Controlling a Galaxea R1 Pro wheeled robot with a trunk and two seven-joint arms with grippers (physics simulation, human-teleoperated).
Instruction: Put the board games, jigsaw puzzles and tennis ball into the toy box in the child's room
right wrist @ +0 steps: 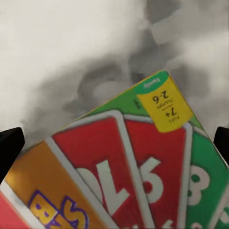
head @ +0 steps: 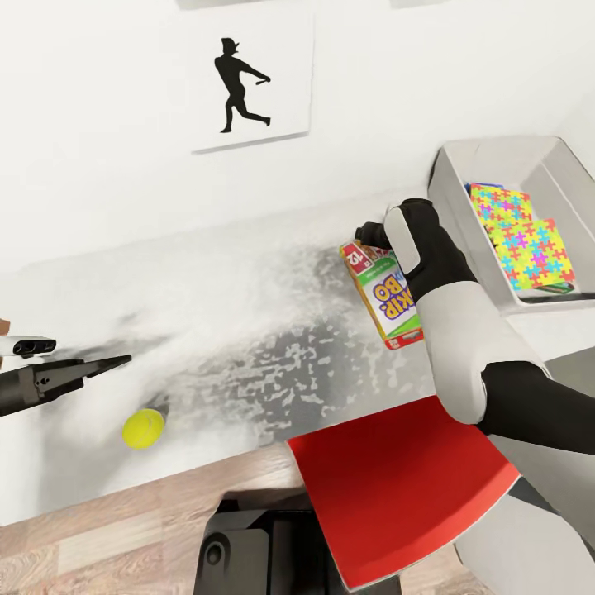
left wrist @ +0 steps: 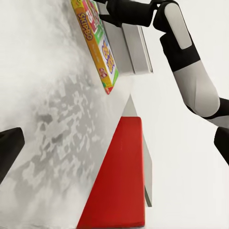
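Note:
The green-white board game (head: pixel 384 296) with a red band is on the table (head: pixel 248 281), just left of the toy box (head: pixel 453 186). My right gripper (head: pixel 368 235) is at its far end, mostly hidden by the wrist. In the right wrist view its fingertips (right wrist: pixel 9 149) stand wide apart, open, with the game cover (right wrist: pixel 143 157) close below. The left wrist view shows the game (left wrist: pixel 100 45) tilted. Two jigsaw puzzles (head: pixel 522 240) lie inside the toy box. The tennis ball (head: pixel 143 428) rests near the table's front left. Just above and to its left is my left gripper (head: pixel 91 352), open and empty.
A red chair seat (head: pixel 397 487) juts under the table's front edge, below my right arm. A baseball-player picture (head: pixel 244 83) hangs on the white wall behind the table. Wooden floor (head: pixel 99 537) shows at the lower left.

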